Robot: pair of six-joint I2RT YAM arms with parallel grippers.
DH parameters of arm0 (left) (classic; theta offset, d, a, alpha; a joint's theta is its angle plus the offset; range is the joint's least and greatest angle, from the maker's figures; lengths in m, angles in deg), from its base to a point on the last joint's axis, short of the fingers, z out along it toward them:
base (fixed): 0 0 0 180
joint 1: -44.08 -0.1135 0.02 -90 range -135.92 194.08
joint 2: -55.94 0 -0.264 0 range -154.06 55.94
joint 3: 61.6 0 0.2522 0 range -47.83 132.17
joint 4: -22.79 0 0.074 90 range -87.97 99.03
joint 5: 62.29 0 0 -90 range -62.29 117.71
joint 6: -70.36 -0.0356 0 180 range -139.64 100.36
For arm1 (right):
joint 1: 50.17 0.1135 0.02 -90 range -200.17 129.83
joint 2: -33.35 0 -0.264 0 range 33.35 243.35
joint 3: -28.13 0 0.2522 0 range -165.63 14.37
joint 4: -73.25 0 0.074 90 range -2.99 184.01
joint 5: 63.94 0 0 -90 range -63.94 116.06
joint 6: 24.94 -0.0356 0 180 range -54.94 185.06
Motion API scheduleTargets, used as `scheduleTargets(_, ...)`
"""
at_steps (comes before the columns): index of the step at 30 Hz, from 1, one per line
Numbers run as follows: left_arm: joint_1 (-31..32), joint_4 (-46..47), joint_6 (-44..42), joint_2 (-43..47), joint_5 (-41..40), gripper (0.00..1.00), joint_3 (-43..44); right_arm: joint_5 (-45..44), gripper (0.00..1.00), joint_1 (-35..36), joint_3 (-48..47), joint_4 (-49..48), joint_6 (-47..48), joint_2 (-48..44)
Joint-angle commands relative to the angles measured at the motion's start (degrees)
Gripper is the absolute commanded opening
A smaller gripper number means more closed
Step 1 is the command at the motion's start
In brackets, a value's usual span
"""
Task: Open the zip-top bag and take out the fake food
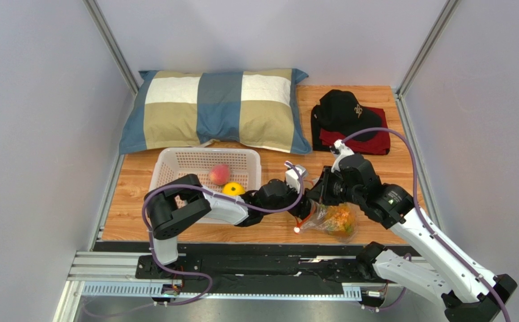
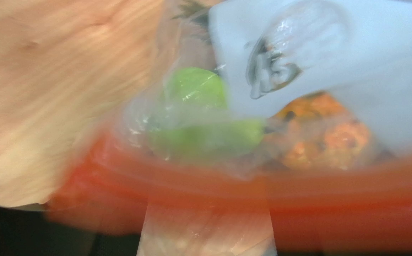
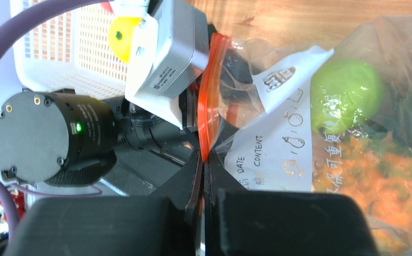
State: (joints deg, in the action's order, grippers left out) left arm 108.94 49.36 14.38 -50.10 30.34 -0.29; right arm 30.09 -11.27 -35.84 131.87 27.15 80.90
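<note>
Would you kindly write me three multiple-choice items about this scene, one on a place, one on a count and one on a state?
1. Where is the yellow citrus?
A) in the white basket
B) inside the zip-top bag
C) out of view

2. How many fruits lie in the basket?
A) one
B) two
C) four

3. The right gripper is:
A) wide open
B) shut on the bag's zip strip
C) shut on a fruit

Key:
1 A, the citrus sits beside the peach in the basket.
2 B, only those two lie there.
3 B, the right wrist view shows its jaws pinching the red-orange strip.
</note>
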Motion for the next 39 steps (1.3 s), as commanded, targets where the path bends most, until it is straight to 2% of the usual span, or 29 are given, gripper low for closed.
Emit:
scheduleTargets(1, 3.1, 7.5, -17.7, 3.8, -8.0, 0.85, -1.1, 1.6, 0.0, 0.4, -2.3, -2.4, -0.5, 0.1)
scheduleTargets(3, 4.0, 10.6, -21.8, 2.9, -9.9, 0.87, -1.6, 1.9, 0.0, 0.4, -2.0, -2.6, -0.5, 0.0)
scheduleTargets(7, 4.1, 21.2, -25.1, -0.6, -11.9, 0.87, -2.5, 2.4, 0.0, 0.4, -1.6, -2.8, -0.9, -0.5)
scheduleTargets(12, 4.2, 34.3, -28.9, -5.1, -9.0, 0.84, -2.7, 2.3, 0.0, 0.4, -1.8, -2.4, -0.8, -0.2)
scheduleTargets(19, 4.2, 35.5, -27.4, -10.5, -10.1, 0.77, -0.9, 2.8, 0.0, 0.4, -2.1, -3.0, -0.8, 0.8)
scheduleTargets(22, 4.2, 36.6, -26.4, -11.7, -12.6, 0.61, -0.7, 3.3, 0.0, 0.4, -1.6, -3.3, -0.9, 1.2)
scheduleTargets(24, 4.2, 36.4, -26.0, -11.5, -13.2, 0.45, -0.9, 2.9, 0.0, 0.3, -1.5, -3.1, -0.9, 1.1)
scheduleTargets(25, 4.2, 36.4, -26.0, -10.3, -12.9, 0.42, -1.7, 2.6, 0.0, 0.4, -1.6, -2.7, -0.7, 0.9)
scheduleTargets(26, 4.3, 36.3, -25.6, -9.5, -12.8, 0.32, -2.2, 2.1, 0.0, 0.4, -1.6, -2.4, -0.5, 0.7)
scheduleTargets(28, 4.3, 34.6, -25.0, -6.0, -13.1, 0.21, -4.1, 0.4, 0.0, 0.3, -2.0, -1.4, 0.1, 0.0)
scheduleTargets(29, 4.2, 33.3, -23.8, -4.5, -13.2, 0.1, -4.7, -0.4, 0.0, 0.4, -2.3, -1.0, 0.4, -0.2)
scheduleTargets(30, 4.2, 29.3, -23.2, -3.0, -13.2, 0.05, -5.4, -2.1, 0.0, 0.4, -2.3, -0.7, 0.6, -0.4)
scheduleTargets(32, 4.2, 23.9, -20.9, 2.4, -12.4, 0.0, -5.7, -3.8, 0.0, 0.3, -2.3, -0.1, 1.3, -1.2)
scheduleTargets(35, 4.2, 11.5, -18.0, 9.1, -7.8, 0.0, -5.5, -9.7, 0.0, 0.2, -2.0, 1.0, 2.0, -1.7)
scheduleTargets(39, 4.2, 5.6, -16.0, 15.3, -0.5, 0.0, -5.3, -12.4, 0.0, -1.1, -1.6, 1.9, 2.1, -1.1)
